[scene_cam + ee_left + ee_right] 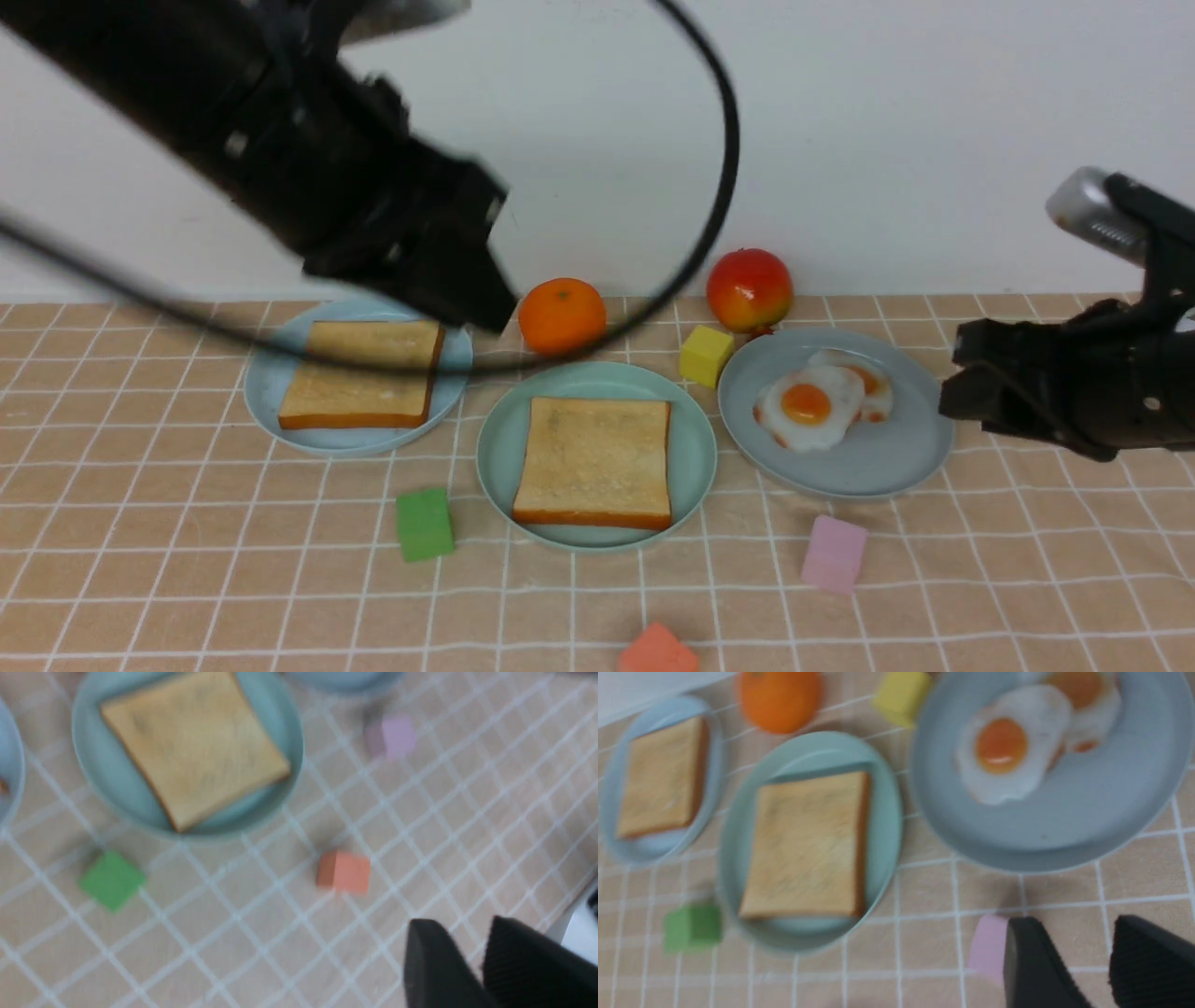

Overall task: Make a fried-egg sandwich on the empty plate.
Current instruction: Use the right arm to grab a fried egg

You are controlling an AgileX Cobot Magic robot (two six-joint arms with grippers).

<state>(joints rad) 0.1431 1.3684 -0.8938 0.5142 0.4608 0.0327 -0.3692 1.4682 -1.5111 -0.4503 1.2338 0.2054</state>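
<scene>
Left gripper [460,935] narrowly parted, right gripper [1078,938] set wider; nothing is held by either.
Front view: the left gripper's tip is blurred, and the far rim of the pale blue plate [266,387] is hidden by it. Three plates are counted, the mint-green plate [499,448] between the other two. One toast slice [593,462] is laid on it and a second toast slice [359,373] on the pale blue plate. Two fried eggs [808,406] are overlapped on the grey-blue plate [868,457], the rear one partly covered. One orange [562,315], one apple [749,287] and four cubes are noted: yellow cube [705,355], green cube [425,525], pink cube [834,553], and coral cube [658,651], which is cut off at the lower edge. Left wrist view: blurred throughout; one toast slice, three cubes and three cropped plates are made out. Right wrist view: the pink cube is partly hidden behind a finger [1031,970]; both toast slices and both eggs are seen.
</scene>
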